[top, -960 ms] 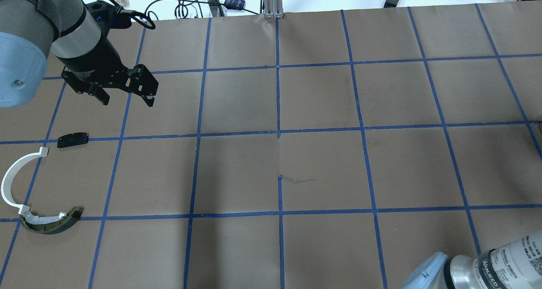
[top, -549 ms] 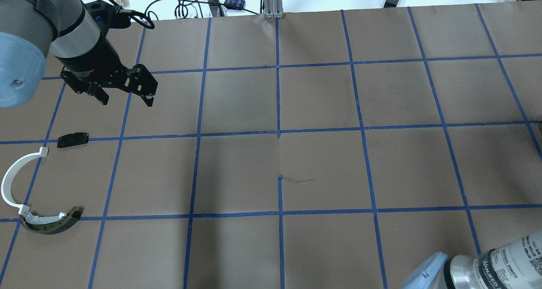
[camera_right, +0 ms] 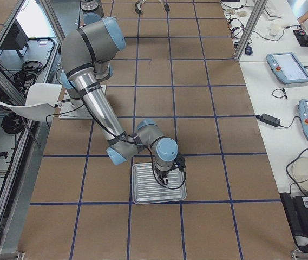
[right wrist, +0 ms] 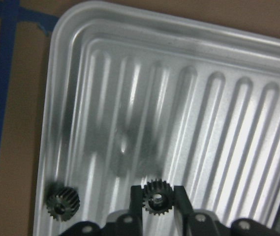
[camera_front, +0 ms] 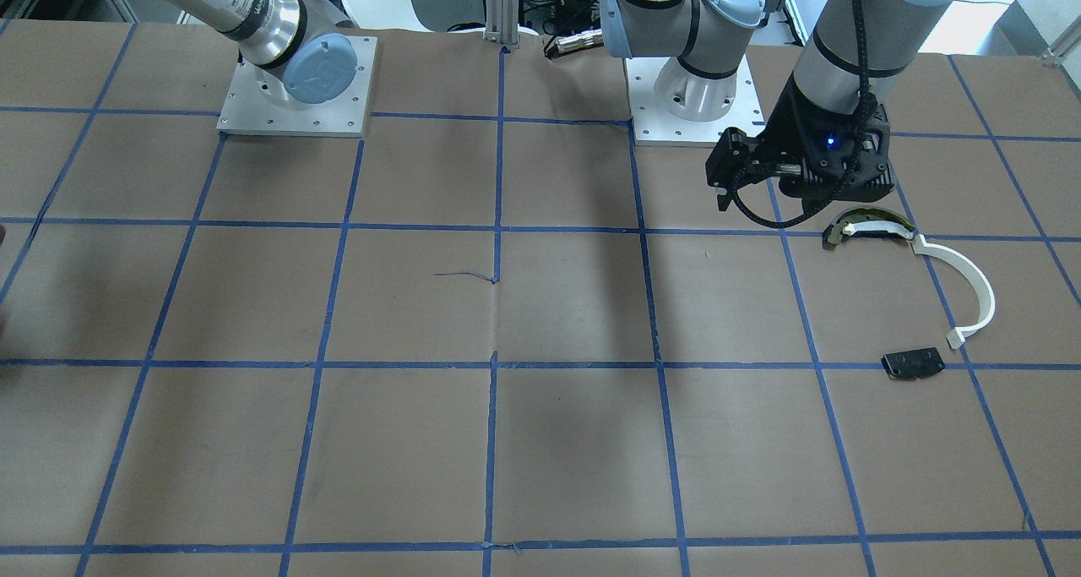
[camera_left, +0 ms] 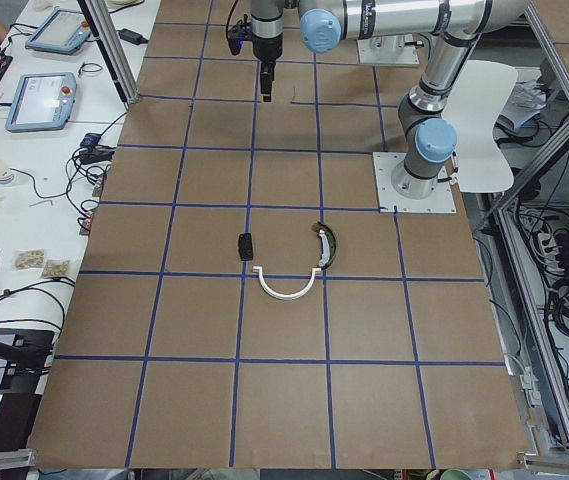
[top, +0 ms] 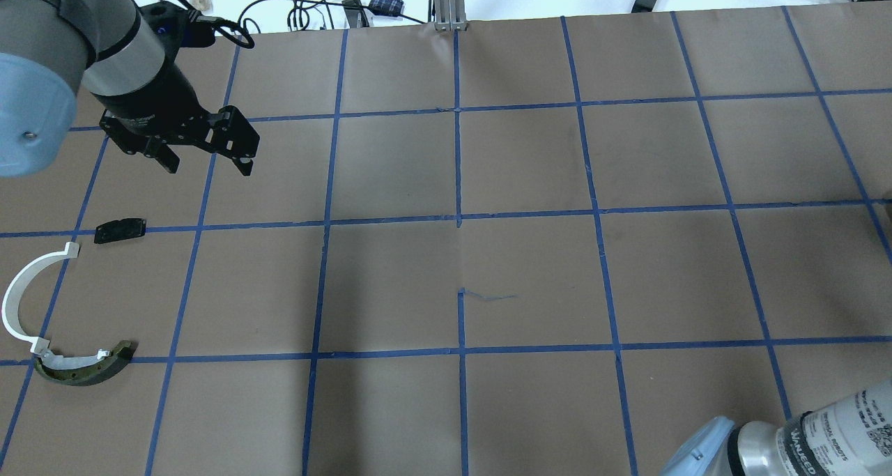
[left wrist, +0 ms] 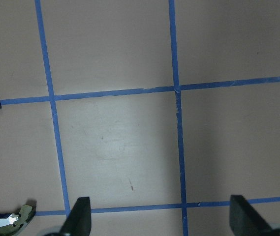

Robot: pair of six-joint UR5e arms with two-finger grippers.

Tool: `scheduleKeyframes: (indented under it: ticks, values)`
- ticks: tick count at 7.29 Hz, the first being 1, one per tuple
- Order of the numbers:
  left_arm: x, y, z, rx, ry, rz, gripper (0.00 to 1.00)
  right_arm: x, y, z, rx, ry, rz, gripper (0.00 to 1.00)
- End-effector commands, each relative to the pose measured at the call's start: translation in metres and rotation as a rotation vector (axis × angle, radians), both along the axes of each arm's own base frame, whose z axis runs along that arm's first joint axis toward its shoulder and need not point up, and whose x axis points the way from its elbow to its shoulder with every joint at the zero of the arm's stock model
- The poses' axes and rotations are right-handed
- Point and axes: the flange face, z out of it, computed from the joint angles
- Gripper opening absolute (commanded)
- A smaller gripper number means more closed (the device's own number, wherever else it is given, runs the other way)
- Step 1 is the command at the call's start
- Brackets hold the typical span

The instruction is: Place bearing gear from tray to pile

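The right gripper (right wrist: 157,192), closed on a bearing gear (right wrist: 155,197) in the tray (right wrist: 56,59), needs a straight lift clear of the neighbouring gear (right wrist: 62,202) before crossing to the pile (top: 80,376); the left gripper (top: 207,162) hangs open, empty.

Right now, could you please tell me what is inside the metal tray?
A small dark gear sits between the right fingers; a second gear lies loose near the tray corner. The tray floor beneath the fingers is bare.
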Motion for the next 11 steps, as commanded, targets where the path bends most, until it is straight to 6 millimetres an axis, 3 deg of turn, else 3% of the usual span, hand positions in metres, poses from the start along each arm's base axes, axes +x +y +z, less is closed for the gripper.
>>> scheduleKeyframes:
  ticks: [1, 2, 3, 4, 5, 6, 7, 8, 9, 10, 11]
  values:
    - [0.001, 0.0, 0.001, -0.001, 0.0, 0.001, 1.0, 0.085, -0.052, 0.058, -0.048, 0.001, 0.119, 0.07]
    - [0.001, 0.0, 0.0, 0.0, 0.0, 0.003, 1.0, 0.158, -0.081, 0.081, -0.062, -0.038, 0.067, 0.07]
    - [0.001, 0.0, 0.0, 0.0, 0.0, 0.001, 1.0, 0.263, -0.106, 0.105, -0.057, -0.043, 0.043, 0.08]
    - [0.001, 0.0, 0.0, 0.0, 0.0, 0.001, 1.0, 0.355, -0.107, 0.12, -0.045, -0.051, -0.023, 0.08]
    - [0.001, 0.0, 0.0, 0.0, 0.0, 0.003, 1.0, 0.453, -0.109, 0.12, -0.041, -0.068, -0.023, 0.08]
    - [0.003, -0.001, 0.0, 0.0, 0.002, 0.007, 1.0, 0.564, -0.101, 0.121, -0.055, -0.075, 0.014, 0.07]
    - [0.004, -0.001, 0.0, 0.0, 0.002, 0.009, 1.0, 0.655, -0.081, 0.114, -0.066, -0.083, -0.044, 0.07]
    - [0.004, -0.001, 0.0, 0.0, 0.002, 0.009, 1.0, 0.734, -0.062, 0.098, -0.112, -0.1, -0.132, 0.07]
    - [0.004, -0.001, -0.002, 0.005, 0.003, 0.009, 1.0, 0.803, -0.035, 0.072, -0.108, -0.107, -0.148, 0.07]
    - [0.004, -0.001, -0.002, 0.005, 0.002, 0.009, 1.0, 0.851, -0.011, 0.045, -0.094, -0.095, -0.082, 0.07]
    - [0.005, -0.002, -0.004, 0.008, 0.002, 0.01, 1.0, 0.87, 0.0, 0.025, -0.072, -0.097, -0.059, 0.1]
